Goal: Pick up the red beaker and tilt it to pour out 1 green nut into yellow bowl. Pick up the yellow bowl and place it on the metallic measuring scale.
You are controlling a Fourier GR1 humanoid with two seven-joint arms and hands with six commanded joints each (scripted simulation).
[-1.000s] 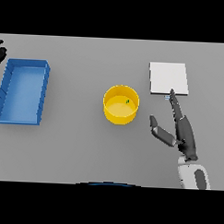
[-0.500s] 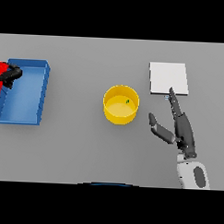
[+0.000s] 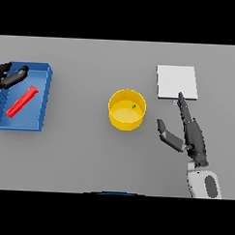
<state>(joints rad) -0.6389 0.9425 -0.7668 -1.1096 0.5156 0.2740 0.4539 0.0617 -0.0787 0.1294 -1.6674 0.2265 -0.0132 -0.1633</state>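
Yellow and round, the plastic bowl sits in the middle of the grey table with a tiny green nut inside it. So the pouring looks done, and moving the bowl comes next. The right hand waits just right of the bowl, fingers straight and spread. It must reach left and grab the bowl, then lift it onto the flat square metal scale at the far right. The thin red beaker lies in the blue tray on the left. The left hand is at the tray's far left corner, fingers loose, holding nothing.
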